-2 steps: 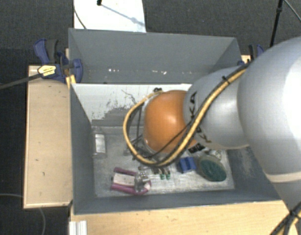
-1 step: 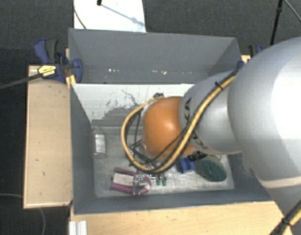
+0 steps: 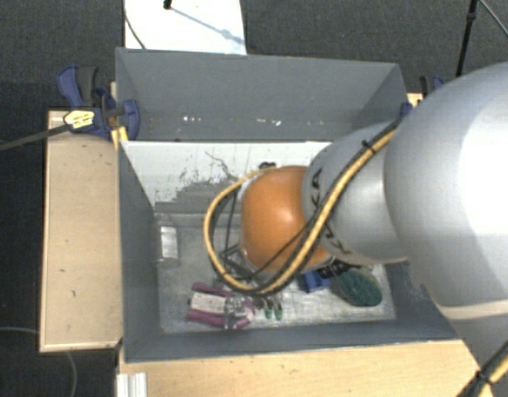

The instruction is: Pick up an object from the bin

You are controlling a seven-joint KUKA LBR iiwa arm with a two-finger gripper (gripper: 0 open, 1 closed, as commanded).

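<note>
My gripper (image 3: pixel 247 303) sits low beside the maroon piece (image 3: pixel 206 306) on the front floor of the bin (image 3: pixel 142 246) — spread or clenched, I cannot tell. I'd centre squarely over it — clear of the blue piece (image 3: pixel 313 281) — before closing.

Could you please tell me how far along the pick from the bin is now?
Not done yet: the gripper is low in the bin, at the purple pieces by the front wall. In hand: nothing visibly lifted; whether it grips them is unclear. Left: the grasp and the lift out.
</note>
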